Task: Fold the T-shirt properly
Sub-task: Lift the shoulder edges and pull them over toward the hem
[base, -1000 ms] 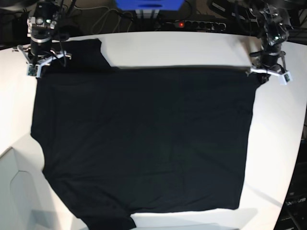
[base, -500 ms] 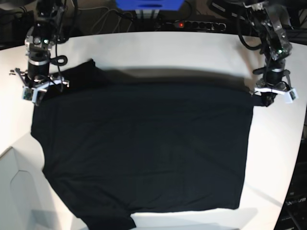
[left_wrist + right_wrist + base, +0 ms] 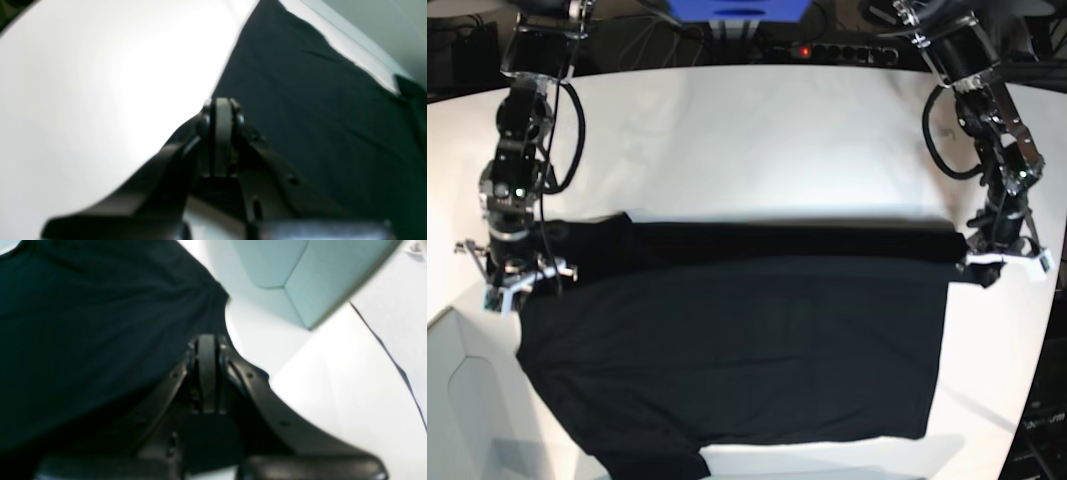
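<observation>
While both grippers are pinching its far edge, the T-shirt (image 3: 737, 350) is lying spread on the white table (image 3: 767, 130).
Left gripper (image 3: 1002, 262) and right gripper (image 3: 519, 285) are each clamping a corner, apparently between closed fingers (image 3: 223, 133), cloth trailing away from them.

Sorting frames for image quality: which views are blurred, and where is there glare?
Left wrist: soft all over, with glare whitening the table beside the T-shirt. Right wrist: blurred too, tool body darkest. Base: sharper, though the black T-shirt shows little detail.
</observation>
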{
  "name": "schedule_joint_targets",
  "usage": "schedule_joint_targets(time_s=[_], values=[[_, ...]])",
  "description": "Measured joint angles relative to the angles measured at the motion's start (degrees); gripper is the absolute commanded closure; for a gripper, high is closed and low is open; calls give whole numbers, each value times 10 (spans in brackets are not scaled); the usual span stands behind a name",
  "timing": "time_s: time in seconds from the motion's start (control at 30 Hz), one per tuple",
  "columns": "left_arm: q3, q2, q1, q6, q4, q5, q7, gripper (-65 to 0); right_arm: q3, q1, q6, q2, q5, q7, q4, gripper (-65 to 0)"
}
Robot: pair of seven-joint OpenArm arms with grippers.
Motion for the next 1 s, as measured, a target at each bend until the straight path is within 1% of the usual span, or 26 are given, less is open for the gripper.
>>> schedule_joint_targets(time_s=[0.1,0.2,0.27,0.4,0.57,0.63,0.67,0.7,0.83,0.93,1.0], values=[[0,-2,-35,0,-32,2,2,-1,-2,41,0,8,-2,5,-48,0],[31,-9,-61,6,-68,6,-2,-1,-4,78,0,11,-2,-1,-94,0],[50,-11,-75,2,-83,2,-3,-1,-4,102,0,16,-2,2,-117,0],[66,-13,-94,2,-96,2,-3,-1,-3,144,0,19,-4,5,-162,0],[77,-12,-95,3,-99,3,-3,-1,-4,143,0,20,-3,1,-170,0],[77,-13,-95,3,-99,3,-3,-1,-4,130,0,20,-3,-18,-173,0],[77,-13,-95,3,-99,3,-3,-1,-4,125,0,20,-3,-26,-179,-12],[77,-13,-94,3,-99,3,-5,-1,-4,122,0,20,-3,-24,-189,-43],[77,-13,-87,3,-99,3,-4,-1,-5,131,0,16,-3,-21,-229,-193],[77,-13,-85,3,-99,3,-3,-1,-30,150,0,21,-4,-17,-254,-278],[77,-13,-84,3,-99,3,-4,-1,-47,158,0,22,-3,-14,-269,-320]])
